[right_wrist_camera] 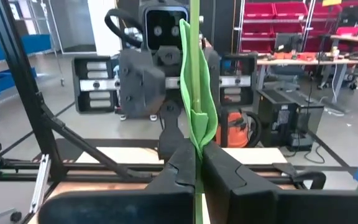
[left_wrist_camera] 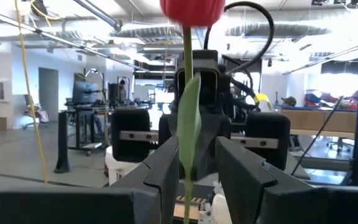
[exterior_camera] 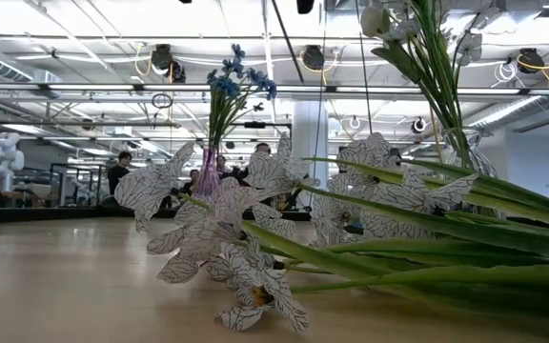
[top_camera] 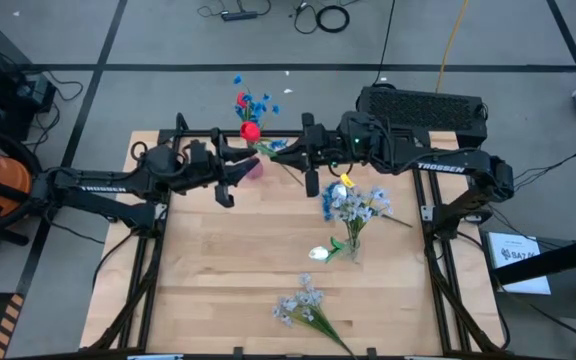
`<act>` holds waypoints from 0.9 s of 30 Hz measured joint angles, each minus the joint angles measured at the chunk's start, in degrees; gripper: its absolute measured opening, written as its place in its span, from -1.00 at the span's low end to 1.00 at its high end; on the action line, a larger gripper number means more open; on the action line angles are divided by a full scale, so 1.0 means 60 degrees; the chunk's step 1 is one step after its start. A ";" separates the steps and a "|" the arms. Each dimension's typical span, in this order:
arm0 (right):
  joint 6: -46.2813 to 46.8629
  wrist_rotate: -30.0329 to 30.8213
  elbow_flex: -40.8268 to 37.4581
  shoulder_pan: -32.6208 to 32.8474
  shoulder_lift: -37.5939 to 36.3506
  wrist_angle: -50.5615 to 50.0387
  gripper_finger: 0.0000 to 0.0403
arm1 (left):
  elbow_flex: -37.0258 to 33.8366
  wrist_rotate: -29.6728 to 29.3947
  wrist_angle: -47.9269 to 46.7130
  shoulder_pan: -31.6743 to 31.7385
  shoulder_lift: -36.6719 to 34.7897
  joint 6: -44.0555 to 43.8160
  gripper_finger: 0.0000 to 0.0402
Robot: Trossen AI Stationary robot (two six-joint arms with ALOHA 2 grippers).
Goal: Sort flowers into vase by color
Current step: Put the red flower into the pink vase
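Note:
A red tulip (top_camera: 251, 130) stands upright in the air near the table's far edge, between my two grippers. My right gripper (right_wrist_camera: 197, 167) (top_camera: 290, 156) is shut on its green stem. My left gripper (left_wrist_camera: 197, 171) (top_camera: 248, 163) faces it from the left and is open, one finger on each side of the stem (left_wrist_camera: 188, 143). The bud (left_wrist_camera: 191, 9) is above the fingers. Blue sprays (top_camera: 256, 102) stand in a pink vase (exterior_camera: 207, 174). Lavender-white sprays (top_camera: 360, 206) stand in a second vase (top_camera: 352, 243). A white tulip (top_camera: 318, 253) lies beside that vase. My right gripper pinches the red tulip's stem (right_wrist_camera: 197, 146) between its two fingers, just below the long leaf (right_wrist_camera: 197, 93). The fingers come level from the table's right side and lie across the stem. The tulip is upright and lifted clear of the table.
A bunch of lavender-white sprays (top_camera: 303, 305) lies on the table near its near edge and fills the low view (exterior_camera: 255, 238). A yellow object (top_camera: 346, 182) sits beside the second vase. A black box (top_camera: 423, 105) stands beyond the far right corner. The table's near left part (top_camera: 208, 270) is bare wood.

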 joint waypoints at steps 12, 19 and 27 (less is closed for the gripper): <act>0.0080 0.0160 0.0000 0.0011 -0.0004 0.0158 -1.00 | 0.0000 0.0155 0.0272 -0.0002 0.0500 -0.0028 -0.45; 0.0080 0.0160 0.0000 0.0059 -0.0004 0.0089 -1.00 | 0.0000 0.0161 0.0952 0.0061 0.0942 -0.0029 -0.45; 0.0076 0.0180 0.0000 0.0202 -0.0004 -0.0093 -1.00 | 0.0000 0.0177 0.0912 0.0250 0.0958 -0.0057 -0.45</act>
